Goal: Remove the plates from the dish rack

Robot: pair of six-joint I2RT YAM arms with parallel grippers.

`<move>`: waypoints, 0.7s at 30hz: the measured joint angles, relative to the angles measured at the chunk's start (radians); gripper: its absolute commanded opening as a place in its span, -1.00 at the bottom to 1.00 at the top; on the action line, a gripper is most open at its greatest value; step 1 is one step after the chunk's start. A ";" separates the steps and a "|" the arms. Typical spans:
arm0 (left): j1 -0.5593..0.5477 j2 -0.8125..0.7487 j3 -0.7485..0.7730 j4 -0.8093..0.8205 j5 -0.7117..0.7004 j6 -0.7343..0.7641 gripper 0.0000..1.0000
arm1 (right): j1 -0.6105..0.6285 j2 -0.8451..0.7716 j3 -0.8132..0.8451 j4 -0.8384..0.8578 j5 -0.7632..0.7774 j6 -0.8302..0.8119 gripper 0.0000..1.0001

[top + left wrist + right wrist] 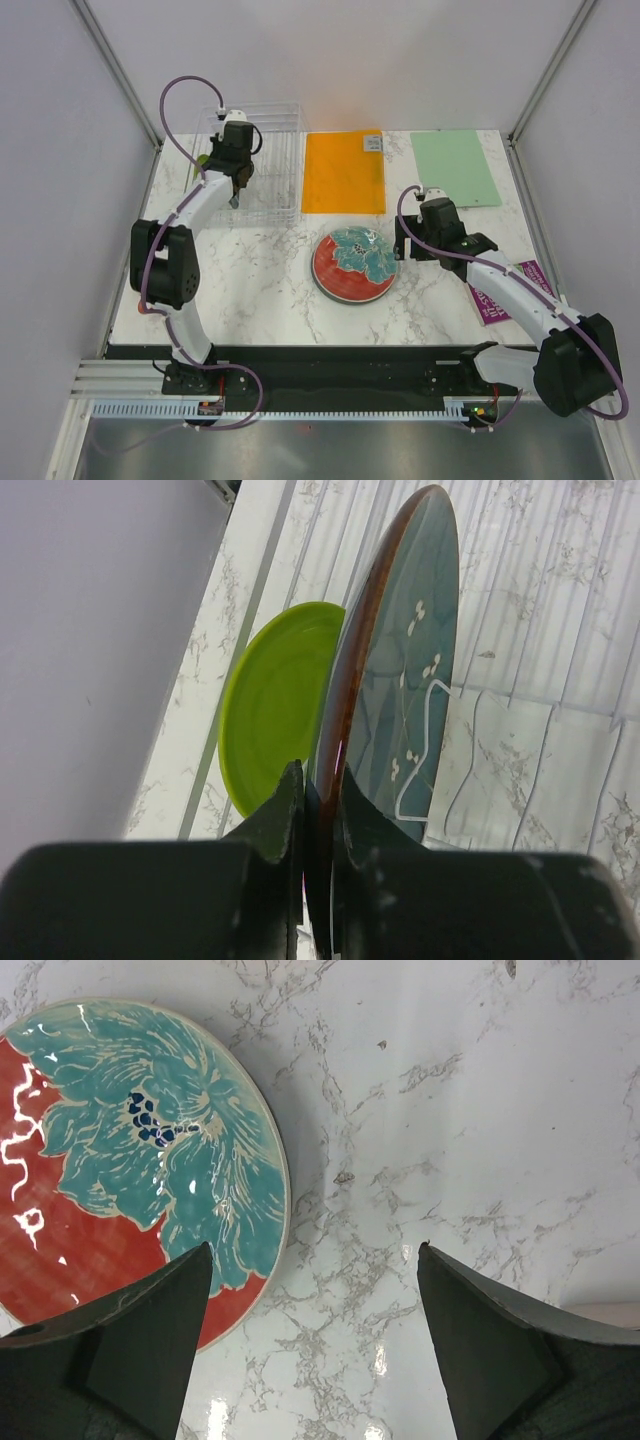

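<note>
The left gripper is pinching the rim of the dark teal-blue plate, its jaws clamped tight on the edge. That plate is standing on edge in the clear dish rack, with the lime-green plate standing just behind it. The right gripper is hanging spread wide and holding nothing, just beside the red floral plate, which is lying flat on the marble table.
</note>
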 measured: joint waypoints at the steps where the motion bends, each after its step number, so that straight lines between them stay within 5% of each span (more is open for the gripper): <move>1: -0.002 0.000 0.000 0.000 -0.001 0.000 -0.95 | 0.000 -0.001 0.000 -0.002 0.000 0.000 0.81; 21: -0.060 -0.013 0.158 -0.105 -0.148 0.077 -0.95 | -0.004 -0.048 0.000 -0.027 0.000 0.004 0.79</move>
